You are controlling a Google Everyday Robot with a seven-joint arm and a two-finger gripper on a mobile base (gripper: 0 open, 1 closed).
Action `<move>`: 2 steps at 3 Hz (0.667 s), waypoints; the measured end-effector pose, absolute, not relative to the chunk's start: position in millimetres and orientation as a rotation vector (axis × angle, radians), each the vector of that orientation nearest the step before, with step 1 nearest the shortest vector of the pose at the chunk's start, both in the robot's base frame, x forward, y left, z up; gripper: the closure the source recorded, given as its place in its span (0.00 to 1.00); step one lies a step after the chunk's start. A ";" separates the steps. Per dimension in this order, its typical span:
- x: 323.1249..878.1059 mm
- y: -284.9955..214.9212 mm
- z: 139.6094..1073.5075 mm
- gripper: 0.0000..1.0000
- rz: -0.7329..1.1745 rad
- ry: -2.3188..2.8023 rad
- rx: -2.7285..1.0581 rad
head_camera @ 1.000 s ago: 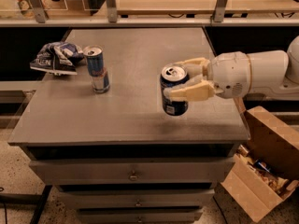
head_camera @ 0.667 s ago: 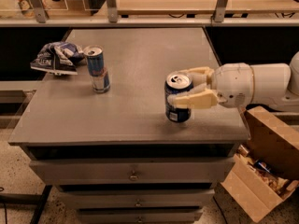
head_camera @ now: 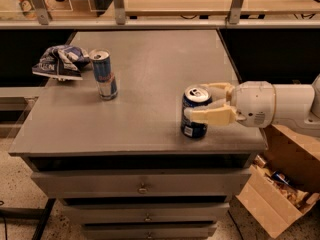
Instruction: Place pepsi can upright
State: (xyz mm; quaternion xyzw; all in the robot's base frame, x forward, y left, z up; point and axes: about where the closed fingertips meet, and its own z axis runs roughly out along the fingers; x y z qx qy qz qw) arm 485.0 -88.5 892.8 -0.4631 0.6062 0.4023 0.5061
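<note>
- Opened gripper (head_camera: 197, 102) fingers (head_camera: 211, 116) around upright pepsi can (head_camera: 193, 128), near table's (head_camera: 150, 54) front-right edge.
- Left open tabletop behind and leftward.
- Counted two cans, one bag: slim can (head_camera: 104, 75) beside snack bag (head_camera: 60, 63), far left.

A slim blue-and-silver can (head_camera: 104, 74) stands upright on the grey counter (head_camera: 150, 59), near a crumpled blue-and-white snack bag (head_camera: 61, 62).
</note>
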 end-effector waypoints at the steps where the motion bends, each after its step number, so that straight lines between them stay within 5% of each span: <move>1: 485.6 -91.8 890.6 0.14 0.980 1.476 -1.077; 2: 486.1 -94.6 888.9 0.00 0.994 1.475 -1.048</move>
